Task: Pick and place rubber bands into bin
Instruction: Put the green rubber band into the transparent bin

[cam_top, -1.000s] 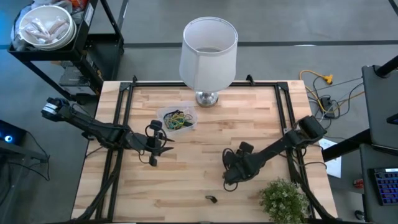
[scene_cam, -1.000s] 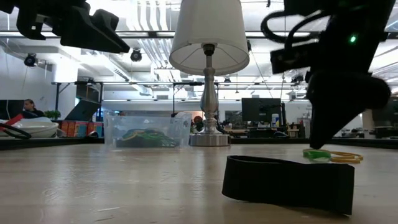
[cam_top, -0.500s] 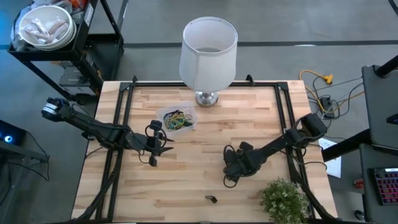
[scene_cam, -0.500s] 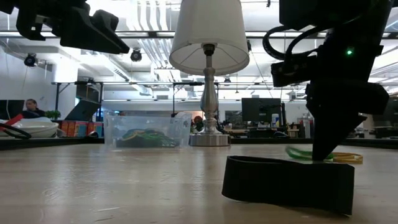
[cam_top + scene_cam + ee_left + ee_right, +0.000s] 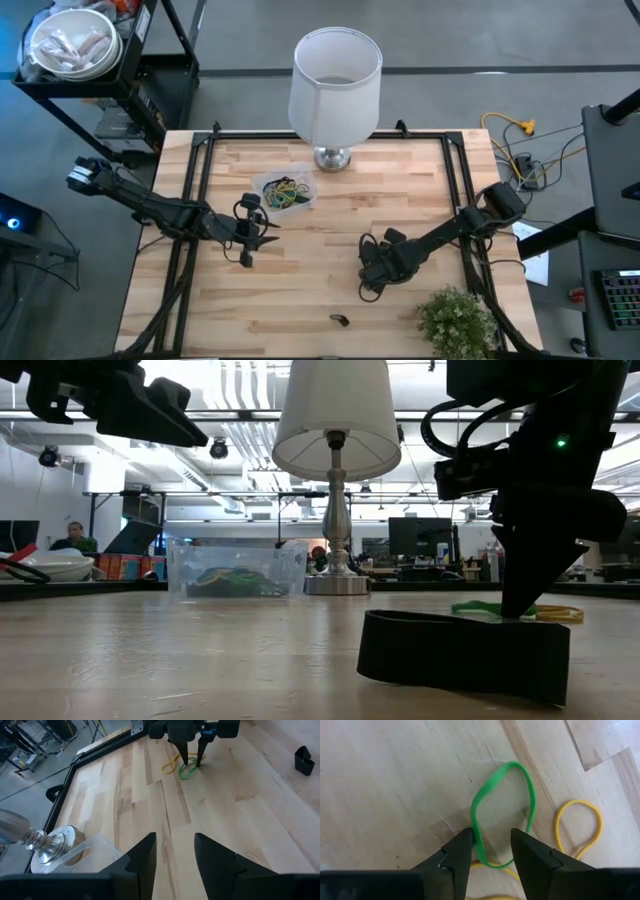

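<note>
1. Since a second ago, right gripper [image 5: 490, 851] has dropped onto the green band [image 5: 502, 805], at 5 o'clock from the bin [image 5: 284, 191]; fingers part-open, straddling one side, not yet pinched. Pickup looks imminent.
2. Right wrist view shows a yellow band [image 5: 580, 827] touching the green one.
3. Low view shows a black band [image 5: 462, 653] nearest.
4. Left gripper [image 5: 173, 854] hangs open, empty, at 7 o'clock from the bin.
</note>
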`<state>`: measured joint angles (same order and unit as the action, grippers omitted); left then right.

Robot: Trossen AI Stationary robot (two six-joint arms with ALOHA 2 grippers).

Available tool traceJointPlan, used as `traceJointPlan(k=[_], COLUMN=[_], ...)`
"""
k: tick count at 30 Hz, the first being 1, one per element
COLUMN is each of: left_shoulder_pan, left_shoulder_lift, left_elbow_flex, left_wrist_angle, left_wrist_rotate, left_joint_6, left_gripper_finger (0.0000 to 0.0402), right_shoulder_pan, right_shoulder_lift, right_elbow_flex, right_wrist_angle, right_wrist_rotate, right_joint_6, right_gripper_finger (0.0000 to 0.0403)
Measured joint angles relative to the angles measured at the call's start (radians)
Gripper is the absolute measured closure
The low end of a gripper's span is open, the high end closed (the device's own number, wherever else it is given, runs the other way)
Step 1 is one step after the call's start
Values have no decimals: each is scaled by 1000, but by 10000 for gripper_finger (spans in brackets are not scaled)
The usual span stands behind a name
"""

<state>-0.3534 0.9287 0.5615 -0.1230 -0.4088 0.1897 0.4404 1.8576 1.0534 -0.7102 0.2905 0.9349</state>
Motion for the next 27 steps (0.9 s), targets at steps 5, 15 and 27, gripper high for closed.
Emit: traceJointPlan(k=[5,15,27], left_shoulder_pan=[0,0,-1], left_shoulder_lift=[0,0,0], left_elbow_flex=[-1,-1,-4], left_wrist_angle=[0,0,0], left_wrist_rotate=[0,0,0], left_joint_6=[0,-1,-1], left_gripper_finger=[283,283,283], right_shoulder_pan=[0,0,0], right_shoulder_lift=[-5,-6,-41], right_elbow_flex=[-1,-26,-39], right_wrist_angle=[5,84,95], right_wrist_rotate=[2,-2,-8], right_joint_6=[-4,-31,-52], right_gripper_finger=[264,273,291])
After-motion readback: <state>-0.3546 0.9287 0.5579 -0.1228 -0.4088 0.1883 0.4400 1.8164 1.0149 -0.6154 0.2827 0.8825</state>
